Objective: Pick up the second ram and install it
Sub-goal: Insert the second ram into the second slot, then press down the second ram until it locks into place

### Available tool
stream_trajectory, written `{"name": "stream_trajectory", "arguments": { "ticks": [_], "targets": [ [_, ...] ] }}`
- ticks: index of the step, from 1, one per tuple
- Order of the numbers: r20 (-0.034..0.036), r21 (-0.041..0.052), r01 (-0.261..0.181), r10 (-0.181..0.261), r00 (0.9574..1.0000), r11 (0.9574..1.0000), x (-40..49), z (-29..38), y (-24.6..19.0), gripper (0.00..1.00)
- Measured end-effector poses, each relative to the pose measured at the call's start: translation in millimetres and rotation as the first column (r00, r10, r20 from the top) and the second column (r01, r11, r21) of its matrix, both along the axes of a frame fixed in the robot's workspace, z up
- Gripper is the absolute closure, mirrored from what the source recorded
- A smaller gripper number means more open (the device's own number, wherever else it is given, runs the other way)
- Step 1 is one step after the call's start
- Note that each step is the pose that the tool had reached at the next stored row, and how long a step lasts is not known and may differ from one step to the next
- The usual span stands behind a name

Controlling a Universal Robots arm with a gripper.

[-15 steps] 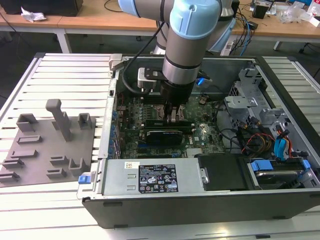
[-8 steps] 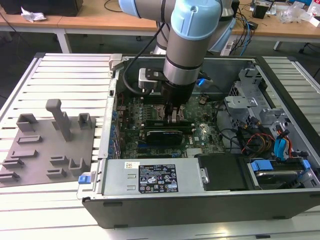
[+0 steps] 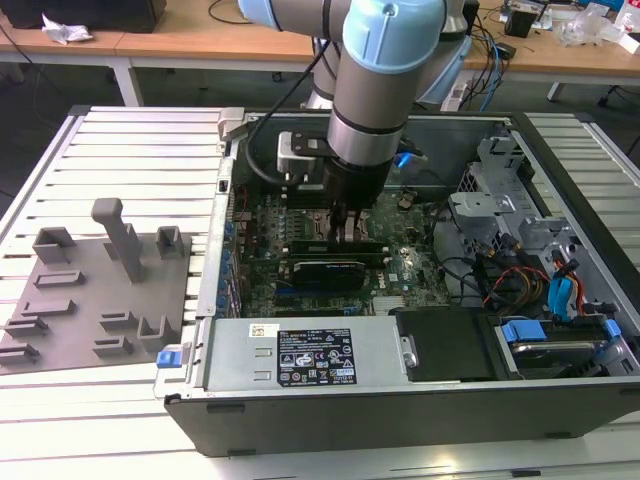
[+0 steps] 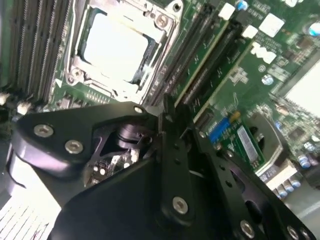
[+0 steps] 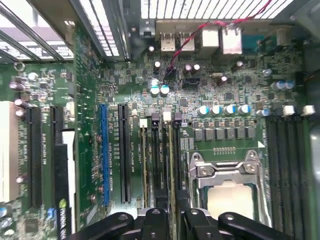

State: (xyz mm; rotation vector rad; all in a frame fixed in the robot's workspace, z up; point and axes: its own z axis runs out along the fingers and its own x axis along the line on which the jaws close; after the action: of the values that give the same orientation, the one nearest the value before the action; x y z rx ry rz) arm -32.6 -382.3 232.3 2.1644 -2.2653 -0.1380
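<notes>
My gripper [image 3: 345, 228] reaches down into the open computer case [image 3: 400, 400], over the memory slots beside the CPU socket [image 5: 227, 190]. The second ram [image 5: 170, 160], a thin green stick seen edge-on, stands in a black slot. It runs straight in between my fingertips [image 5: 156, 220], and the gripper [image 5: 172, 215] is part open around its near end. In the second wrist view the same ram [image 4: 202, 65] lies along the slot and disappears under the gripper [image 4: 172, 112]. In the exterior view, the ram [image 3: 330, 243] sits low on the motherboard beneath the fingers.
Another stick [image 5: 144, 160] stands in a slot two places over. Further black slots [image 5: 287, 165] lie beyond the socket. A graphics card [image 3: 325, 272] sits just in front of the fingers. A grey holder tray [image 3: 95, 300] lies outside the case, on the exterior view's left. Cables and drive bays [image 3: 540, 290] crowd the right.
</notes>
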Motion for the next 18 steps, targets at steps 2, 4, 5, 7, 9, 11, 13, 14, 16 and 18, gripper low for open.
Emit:
{"name": "stream_trajectory", "arguments": {
  "ticks": [2,4,5,7,9,11,13,14,16,18],
  "targets": [
    [0.0002,0.0003,0.000,0.000,1.0000,1.0000,0.0,10.8,0.1,0.78],
    [0.0001,-0.0018,0.000,0.000,1.0000,1.0000,0.0,24.6,1.3,0.78],
    [0.0002,-0.0027,0.000,0.000,1.0000,1.0000,0.0,34.3,1.9,0.80],
    [0.0001,-0.0037,0.000,0.000,1.0000,1.0000,0.0,42.3,2.3,0.89],
    [0.0003,-0.0034,0.000,0.000,1.0000,1.0000,0.0,42.4,2.4,0.89],
    [0.0001,-0.0036,0.000,0.000,1.0000,1.0000,0.0,42.7,2.3,0.89],
    [0.0001,-0.0036,0.000,0.000,1.0000,1.0000,0.0,42.8,2.3,0.89],
    [0.0001,-0.0036,0.000,0.000,1.0000,1.0000,0.2,42.9,2.3,0.89],
    [-0.0001,-0.0039,0.000,0.000,1.0000,1.0000,5.8,42.9,2.3,0.89],
    [-0.0030,-0.0036,0.000,0.000,1.0000,1.0000,17.3,41.8,2.3,0.89]
  ]
}}
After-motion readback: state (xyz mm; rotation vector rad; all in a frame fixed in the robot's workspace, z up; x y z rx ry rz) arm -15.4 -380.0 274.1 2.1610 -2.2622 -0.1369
